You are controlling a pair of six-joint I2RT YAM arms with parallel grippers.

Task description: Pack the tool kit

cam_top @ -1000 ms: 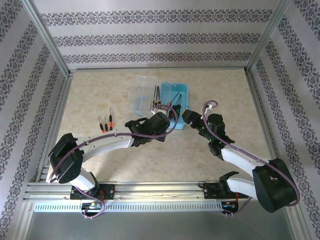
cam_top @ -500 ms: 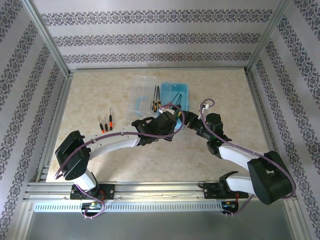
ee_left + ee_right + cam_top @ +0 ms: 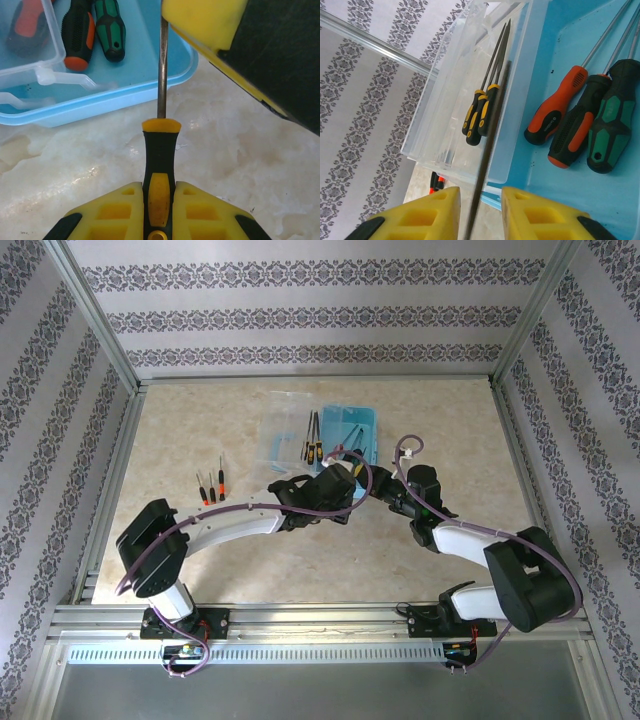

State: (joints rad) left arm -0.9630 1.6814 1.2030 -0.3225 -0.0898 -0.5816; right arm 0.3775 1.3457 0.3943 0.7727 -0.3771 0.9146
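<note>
My left gripper (image 3: 159, 187) (image 3: 335, 484) is shut on the handle of a yellow-and-black screwdriver (image 3: 159, 150), just in front of the blue tool tray (image 3: 150, 92) (image 3: 366, 418). The screwdriver's shaft (image 3: 490, 145) runs between the fingers of my right gripper (image 3: 481, 192) (image 3: 378, 484), with a gap on each side, so those jaws are open. One right finger (image 3: 200, 20) covers the shaft's tip in the left wrist view. In the tray lie an orange (image 3: 555, 115), a black-and-orange (image 3: 575, 135) and a green screwdriver (image 3: 610, 135).
The clear lid (image 3: 455, 100) (image 3: 280, 435) lies open on the tray's left and holds three small yellow-and-black screwdrivers (image 3: 480, 115). Three small orange-and-black screwdrivers (image 3: 211, 483) lie on the table at the left. The aluminium frame (image 3: 110, 480) borders the table.
My right gripper has moved left up to the left gripper and its jaws have narrowed around the screwdriver's shaft. The left gripper shifted slightly right, still holding the handle.
</note>
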